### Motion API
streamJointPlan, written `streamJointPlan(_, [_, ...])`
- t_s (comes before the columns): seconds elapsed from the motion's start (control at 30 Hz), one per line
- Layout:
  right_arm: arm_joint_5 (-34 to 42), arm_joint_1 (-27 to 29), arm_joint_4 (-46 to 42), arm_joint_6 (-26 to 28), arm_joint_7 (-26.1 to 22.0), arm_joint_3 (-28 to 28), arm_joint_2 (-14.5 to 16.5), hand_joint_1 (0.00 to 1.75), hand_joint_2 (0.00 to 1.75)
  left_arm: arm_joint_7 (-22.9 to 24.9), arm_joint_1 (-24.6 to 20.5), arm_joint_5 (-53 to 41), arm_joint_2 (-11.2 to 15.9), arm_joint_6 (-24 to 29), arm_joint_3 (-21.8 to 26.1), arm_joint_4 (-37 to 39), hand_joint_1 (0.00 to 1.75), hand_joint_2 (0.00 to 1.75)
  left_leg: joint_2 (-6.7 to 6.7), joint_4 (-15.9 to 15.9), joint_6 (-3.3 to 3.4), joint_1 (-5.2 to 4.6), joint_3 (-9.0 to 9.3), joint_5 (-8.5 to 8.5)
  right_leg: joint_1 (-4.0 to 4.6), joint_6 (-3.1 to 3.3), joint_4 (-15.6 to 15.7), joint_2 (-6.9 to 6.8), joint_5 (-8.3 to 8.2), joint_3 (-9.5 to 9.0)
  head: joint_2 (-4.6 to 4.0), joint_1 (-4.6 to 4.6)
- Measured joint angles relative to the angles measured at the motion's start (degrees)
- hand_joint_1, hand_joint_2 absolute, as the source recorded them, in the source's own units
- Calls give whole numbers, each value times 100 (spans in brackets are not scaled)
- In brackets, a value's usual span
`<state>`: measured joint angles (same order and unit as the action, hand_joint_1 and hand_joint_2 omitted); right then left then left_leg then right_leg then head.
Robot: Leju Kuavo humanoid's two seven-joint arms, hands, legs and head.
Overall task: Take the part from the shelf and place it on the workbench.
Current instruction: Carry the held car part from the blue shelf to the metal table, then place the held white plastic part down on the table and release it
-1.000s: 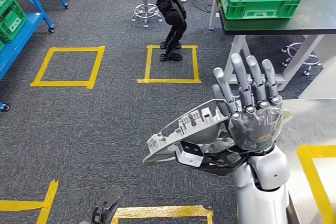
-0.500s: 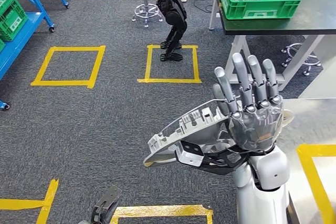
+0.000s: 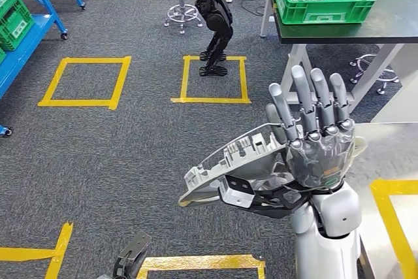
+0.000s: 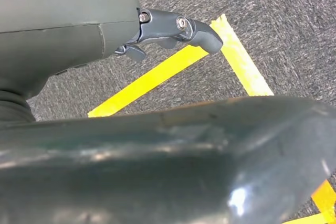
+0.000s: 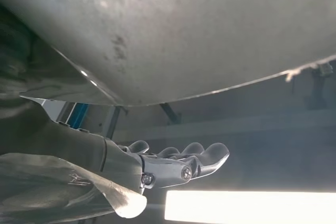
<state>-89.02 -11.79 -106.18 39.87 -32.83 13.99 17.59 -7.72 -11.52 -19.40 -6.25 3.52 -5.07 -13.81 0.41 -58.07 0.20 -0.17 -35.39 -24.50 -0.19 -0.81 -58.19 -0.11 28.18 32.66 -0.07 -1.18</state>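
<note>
The right hand [image 3: 318, 151] is raised in front of the robot, back of the hand toward the head camera, fingers [image 3: 302, 99] stretched upward and slightly apart. It holds a grey moulded plastic part [image 3: 232, 164], a long ribbed panel with a black bracket beneath; the part juts out to the robot's left of the hand, tilted, over the dark grey carpet [image 3: 123, 148]. How the thumb clamps it is hidden behind the part. In the right wrist view the part's pale underside [image 5: 178, 30] spans the picture, with the dark fingers [image 5: 186, 163] extended beneath it.

The left hand [image 3: 132, 261] hangs low at the bottom edge of the head view, near a yellow tape line [image 3: 202, 264]; in the left wrist view one dark finger [image 4: 178, 27] reaches out over yellow tape, but I cannot tell whether the hand is spread or curled.

Ahead to the right stands the dark surface [image 3: 394, 21], carrying a green crate [image 3: 325, 1] with silvery parts inside. Another dark robot [image 3: 211, 14] stands on a yellow taped square [image 3: 211, 80]. Blue shelving [image 3: 25, 31] with green bins is at far left.
</note>
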Motion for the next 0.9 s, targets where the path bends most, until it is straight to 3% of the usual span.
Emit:
streamJointPlan(0.2, [-2,6,-37,1,150,0,0,0,175,0,-1,-21,1,0,9,0,0,0,-2,-19,13,-8,-8,-7,-7,-9,4,-1,-7,4,0,3])
streamJointPlan(0.4, [-2,16,-72,1,228,0,0,0,175,0,-2,-45,7,-4,32,0,0,0,-3,-33,70,-28,-23,-18,-28,-51,23,0,-25,3,1,3])
streamJointPlan(0.47, [-2,20,-109,1,246,-1,1,0,175,-2,-8,-45,0,-7,33,0,0,0,25,62,111,-1,16,29,-30,-85,-30,9,40,49,0,-2])
streamJointPlan(0.53, [-2,24,-137,2,290,-1,2,0,175,-4,-21,-45,-8,-9,35,0,0,0,73,147,146,32,48,69,-39,-124,-455,16,311,263,1,-15])
streamJointPlan(0.6, [-2,50,-145,2,324,-8,-1,0,175,-6,-27,-46,-10,-10,37,0,0,0,127,156,156,34,42,69,-64,-171,-1193,16,649,614,1,-21])
streamJointPlan(0.63, [-2,72,-145,2,325,-15,-2,0,175,-7,-27,-48,-12,-11,39,0,0,0,160,154,155,35,40,66,-81,-196,-1448,13,716,740,1,-20])
streamJointPlan(0.67, [-2,90,-146,2,317,-24,-2,0,175,-7,-27,-50,-14,-11,40,0,0,0,197,149,148,38,38,63,-101,-220,-1515,6,682,779,0,-21])
streamJointPlan(0.73, [-2,106,-160,2,291,-43,-2,0,175,-7,-29,-55,-23,-11,46,0,0,0,270,117,106,54,38,40,-150,-267,-984,-75,333,516,0,-21])
streamJointPlan(0.8, [-2,103,-184,2,256,-57,-2,0,175,-7,-32,-59,-17,-9,67,0,0,0,334,39,23,45,27,-3,-155,-280,-293,-290,84,159,0,-26])
streamJointPlan(0.87, [-2,110,-202,1,217,-73,-2,0,175,-11,-31,-60,-9,-1,91,0,0,0,400,-24,-52,20,13,-25,-129,-199,-87,-363,65,56,0,-15])
streamJointPlan(0.9, [-2,116,-209,1,199,-81,-1,0,175,-14,-29,-58,-14,3,99,0,0,0,444,-39,-76,24,10,-24,-125,-137,-91,-291,43,64,0,-5])
